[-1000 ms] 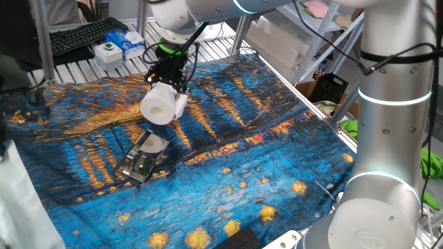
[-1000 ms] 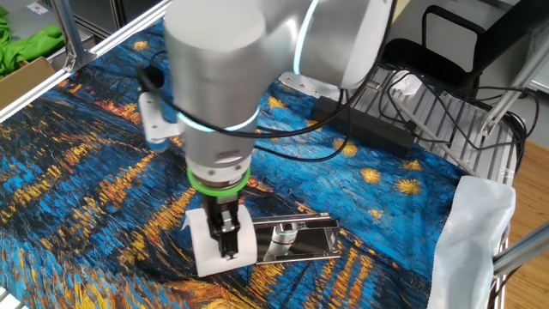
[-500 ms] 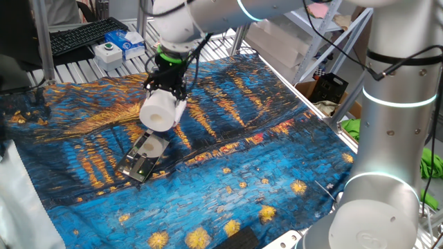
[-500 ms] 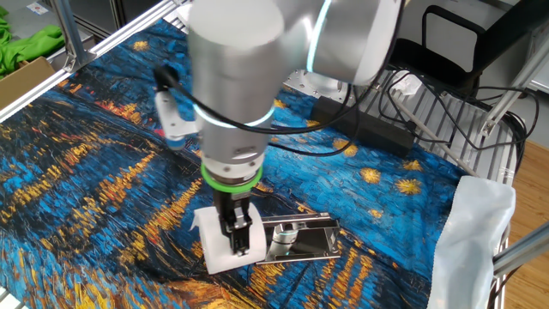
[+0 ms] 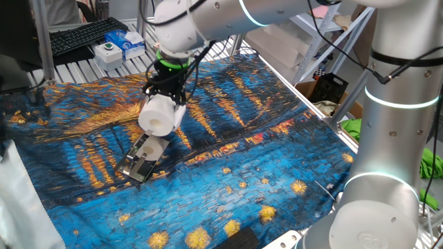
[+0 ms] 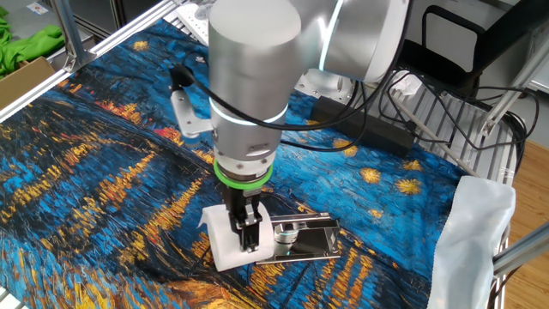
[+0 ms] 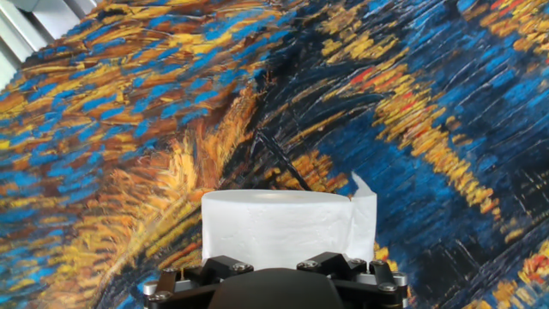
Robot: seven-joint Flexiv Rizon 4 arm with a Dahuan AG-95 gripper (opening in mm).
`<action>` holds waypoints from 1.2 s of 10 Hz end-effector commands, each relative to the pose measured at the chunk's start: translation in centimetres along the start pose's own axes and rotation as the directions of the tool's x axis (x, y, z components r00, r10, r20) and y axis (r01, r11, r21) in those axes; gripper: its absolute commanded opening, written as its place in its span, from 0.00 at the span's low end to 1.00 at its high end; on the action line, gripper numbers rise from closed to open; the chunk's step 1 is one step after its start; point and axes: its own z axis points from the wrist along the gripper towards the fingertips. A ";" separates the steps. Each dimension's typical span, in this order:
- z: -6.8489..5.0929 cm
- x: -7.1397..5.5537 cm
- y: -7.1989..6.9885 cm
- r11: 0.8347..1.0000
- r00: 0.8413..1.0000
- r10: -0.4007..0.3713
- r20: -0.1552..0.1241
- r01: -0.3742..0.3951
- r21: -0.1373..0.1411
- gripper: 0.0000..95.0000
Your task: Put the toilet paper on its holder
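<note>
My gripper [image 5: 166,102] is shut on the white toilet paper roll [image 5: 158,116] and holds it in the air, its hollow core facing the camera in one fixed view. The shiny metal holder [image 5: 142,158] lies flat on the painted cloth just below and in front of the roll. In the other fixed view my gripper [image 6: 247,233] holds the roll [image 6: 227,245] right beside the holder [image 6: 304,239], whose bar points toward the roll. The hand view shows the roll [image 7: 274,225] filling the space between the jaws, with a loose paper flap at its right; the holder is out of that view.
A blue and orange painted cloth [image 5: 228,131] covers the table. A white-and-blue box [image 5: 131,41] and a keyboard [image 5: 83,34] sit at the far edge. Cables and a black power strip [image 6: 369,129] lie beyond the cloth. A white cloth [image 6: 476,232] hangs at the right.
My gripper has carried the roll sideways and slightly lower toward the holder; in the other fixed view the roll moved right, closing on the holder's bar. The holder has not moved.
</note>
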 end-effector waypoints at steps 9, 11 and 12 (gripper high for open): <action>0.1 3.0 0.1 1.000 1.000 0.013 0.001 -0.013 -0.011 0.00; 0.0 3.8 0.2 1.000 1.000 0.020 0.000 -0.020 -0.012 0.00; -0.1 4.2 0.2 1.000 1.000 0.023 -0.001 -0.023 -0.013 0.00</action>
